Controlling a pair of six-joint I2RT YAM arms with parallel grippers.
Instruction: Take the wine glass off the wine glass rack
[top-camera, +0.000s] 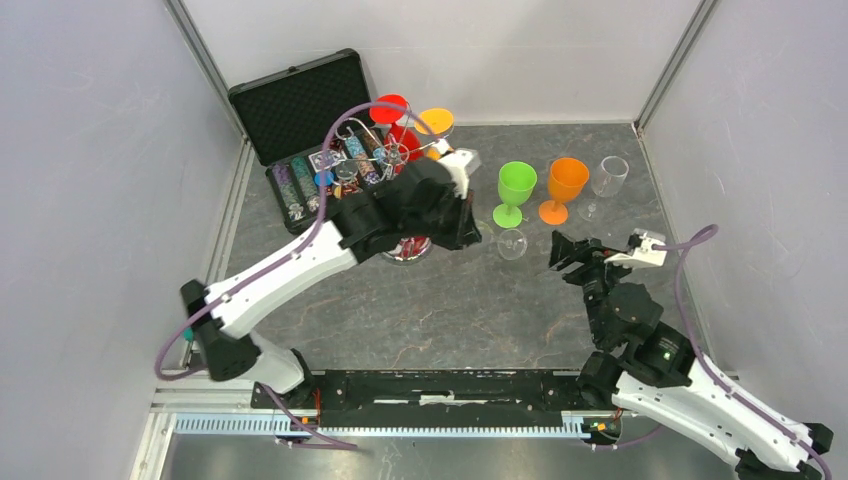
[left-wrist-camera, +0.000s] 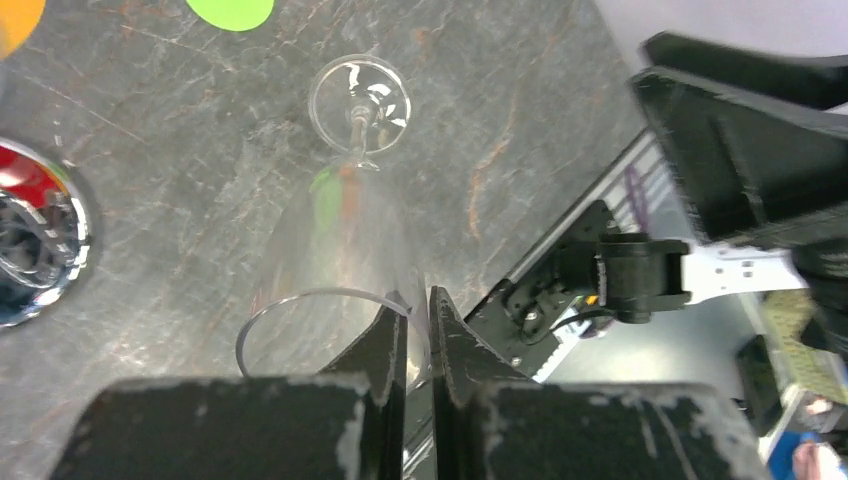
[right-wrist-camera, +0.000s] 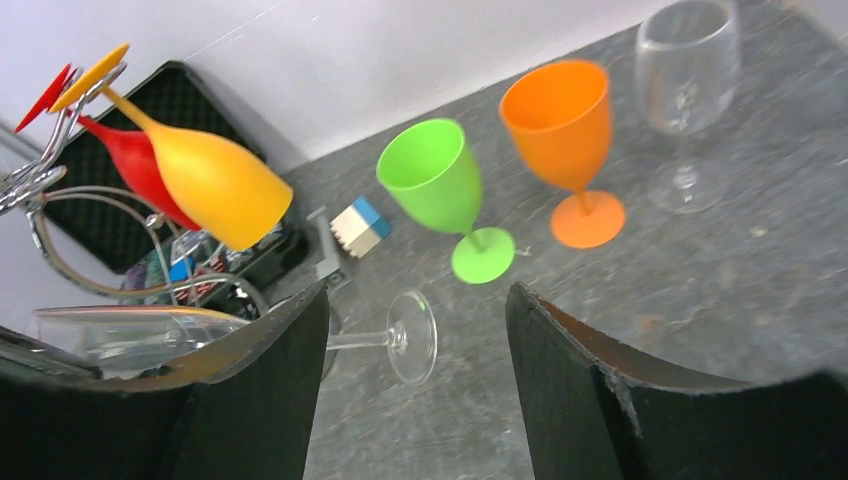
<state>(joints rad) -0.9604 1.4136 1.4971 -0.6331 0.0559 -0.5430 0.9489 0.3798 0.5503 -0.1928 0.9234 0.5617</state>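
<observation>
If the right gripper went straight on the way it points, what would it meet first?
Likely the foot of the clear wine glass, held sideways by the left gripper; the green glass stands beyond. Depth is hard to judge.

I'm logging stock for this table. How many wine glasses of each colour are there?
Clear: 2, the standing clear glass and the held clear glass in the left claw
Green glass: 1
Orange glass: 1
Amber glass: 1
Red glass: 1
Total: 6
</observation>
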